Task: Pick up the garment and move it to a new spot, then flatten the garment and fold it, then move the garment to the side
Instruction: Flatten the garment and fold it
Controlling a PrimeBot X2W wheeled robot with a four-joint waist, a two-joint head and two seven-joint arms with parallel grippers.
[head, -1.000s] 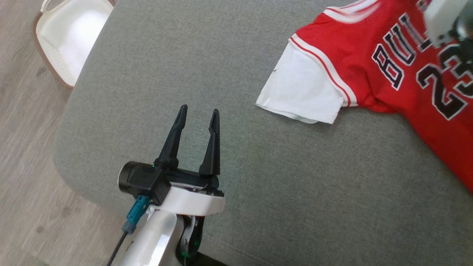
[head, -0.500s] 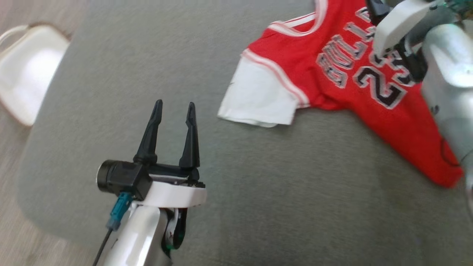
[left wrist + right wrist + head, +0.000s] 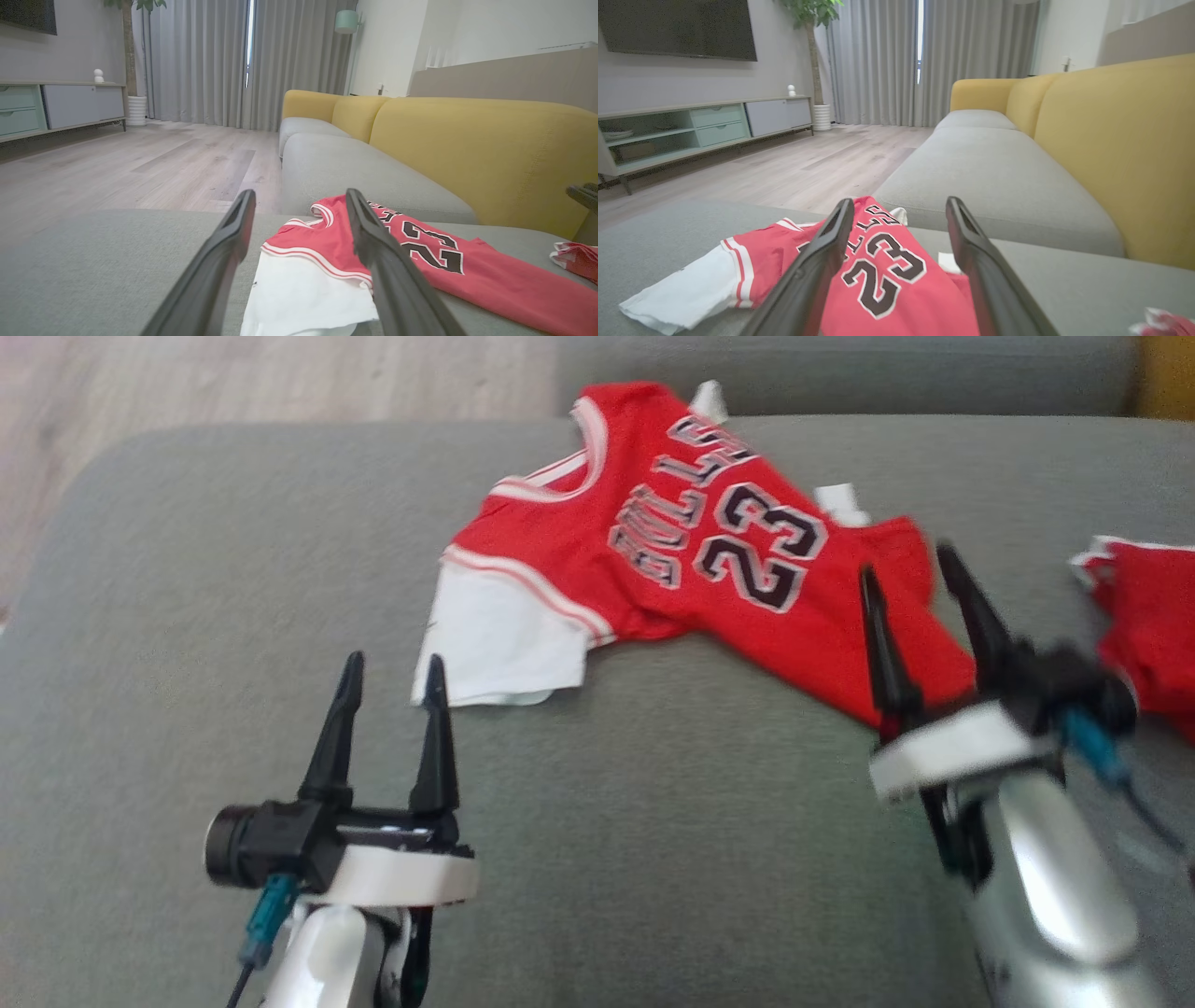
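A red jersey [image 3: 672, 551] printed with the number 23, with white sleeves, lies face up and slightly rumpled on the grey sofa cushion [image 3: 653, 821]. Its near white sleeve [image 3: 499, 644] lies just beyond my left gripper [image 3: 394, 663], which is open and empty above the cushion. My right gripper [image 3: 906, 560] is open too, its fingertips over the jersey's lower hem. In the left wrist view the left gripper [image 3: 299, 200] frames the sleeve [image 3: 303, 298] and the jersey [image 3: 420, 261]. In the right wrist view the right gripper [image 3: 899, 205] frames the jersey [image 3: 887, 270].
A second red garment [image 3: 1148, 607] lies on the cushion at the right, also seen as the red garment [image 3: 579, 259]. The yellow sofa backrest [image 3: 467, 154] rises beyond. Another grey seat cushion [image 3: 994, 177] continues past the jersey. Wooden floor [image 3: 233, 383] lies off the cushion's far left edge.
The head camera has swung right, bringing the whole jersey and a second red garment into view. My right arm has moved from over the jersey's print to its hem, at lower right.
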